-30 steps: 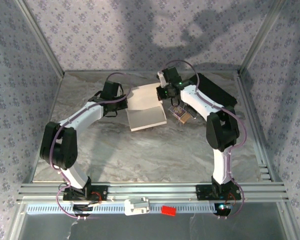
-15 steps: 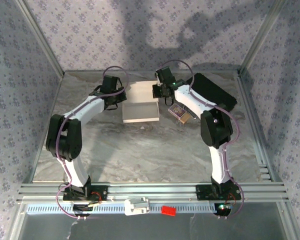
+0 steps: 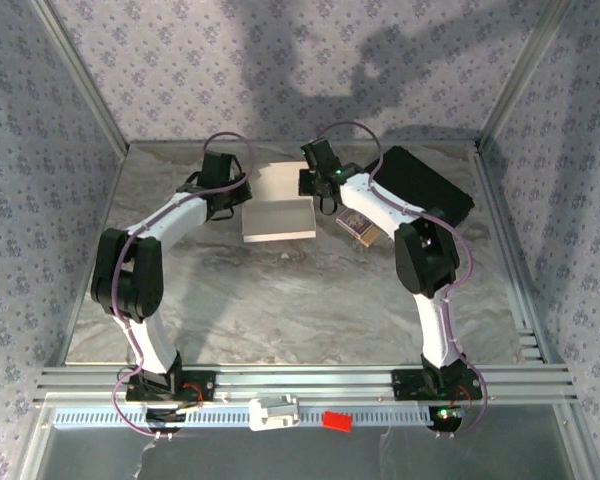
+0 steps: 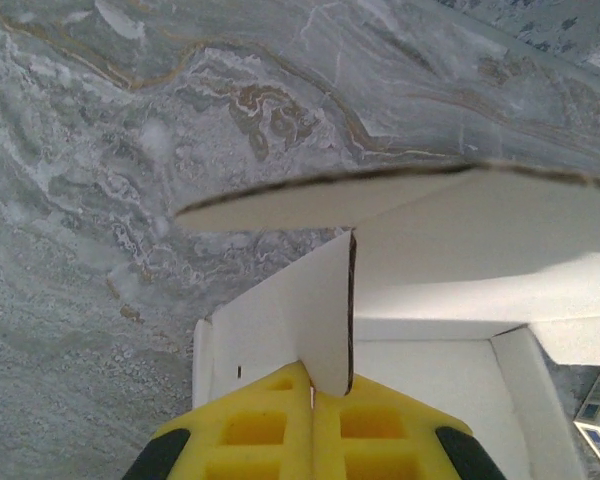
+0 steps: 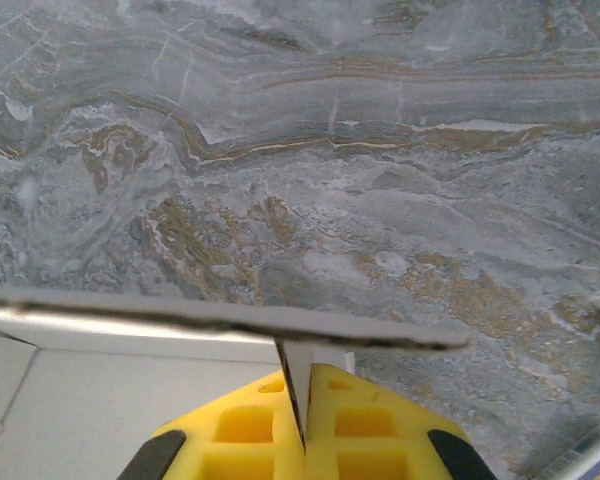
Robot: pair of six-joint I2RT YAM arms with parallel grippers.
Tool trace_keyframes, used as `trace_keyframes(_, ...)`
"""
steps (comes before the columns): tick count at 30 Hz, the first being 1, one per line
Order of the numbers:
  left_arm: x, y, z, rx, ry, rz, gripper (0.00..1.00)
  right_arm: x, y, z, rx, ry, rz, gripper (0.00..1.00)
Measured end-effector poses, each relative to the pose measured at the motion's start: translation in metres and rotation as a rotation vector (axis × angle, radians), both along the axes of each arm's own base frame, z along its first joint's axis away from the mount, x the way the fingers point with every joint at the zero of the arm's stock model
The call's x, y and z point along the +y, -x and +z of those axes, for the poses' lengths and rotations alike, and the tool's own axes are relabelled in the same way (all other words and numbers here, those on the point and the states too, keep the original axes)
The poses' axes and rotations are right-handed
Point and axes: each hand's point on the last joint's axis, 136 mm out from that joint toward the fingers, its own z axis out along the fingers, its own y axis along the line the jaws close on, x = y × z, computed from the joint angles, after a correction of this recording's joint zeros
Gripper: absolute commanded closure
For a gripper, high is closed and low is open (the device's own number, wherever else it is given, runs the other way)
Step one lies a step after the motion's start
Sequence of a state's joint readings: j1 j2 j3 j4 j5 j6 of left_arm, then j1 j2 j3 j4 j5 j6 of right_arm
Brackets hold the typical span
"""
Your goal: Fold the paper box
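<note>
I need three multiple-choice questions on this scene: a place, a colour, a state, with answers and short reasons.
1. Where is the black case from the box? A. right B. left C. on top
2. What colour are the claw pads? A. black B. white C. yellow
3. The left claw is: A. open B. shut on a box flap C. shut on nothing
Answers: 1 A, the top view shows it right of the box; 2 C, both wrist views show yellow; 3 B, a white flap sits pinched between its pads.
</note>
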State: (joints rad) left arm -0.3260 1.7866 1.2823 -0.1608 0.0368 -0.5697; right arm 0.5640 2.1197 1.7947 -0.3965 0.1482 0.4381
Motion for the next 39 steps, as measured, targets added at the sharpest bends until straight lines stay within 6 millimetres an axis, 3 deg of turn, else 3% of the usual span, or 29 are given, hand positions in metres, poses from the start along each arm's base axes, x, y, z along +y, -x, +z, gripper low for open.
trace_keyframes(13, -0.002, 0.005, 0.000, -0.029, 0.040, 0.001, 1.00, 0.002, 0.003, -0.001, 0.006, -0.041, -0.100, 1.00)
trace_keyframes(21, 0.000, 0.022, -0.005, -0.035, 0.057, -0.002, 1.00, 0.001, 0.026, -0.005, -0.040, -0.072, -0.107, 1.00)
trace_keyframes(29, -0.002, 0.031, -0.010, -0.039, 0.059, -0.013, 1.00, 0.001, 0.029, -0.006, -0.065, -0.088, -0.106, 1.00)
trace_keyframes(39, -0.004, 0.027, 0.004, -0.034, 0.075, -0.004, 1.00, 0.000, 0.030, 0.000, -0.024, -0.065, -0.125, 1.00)
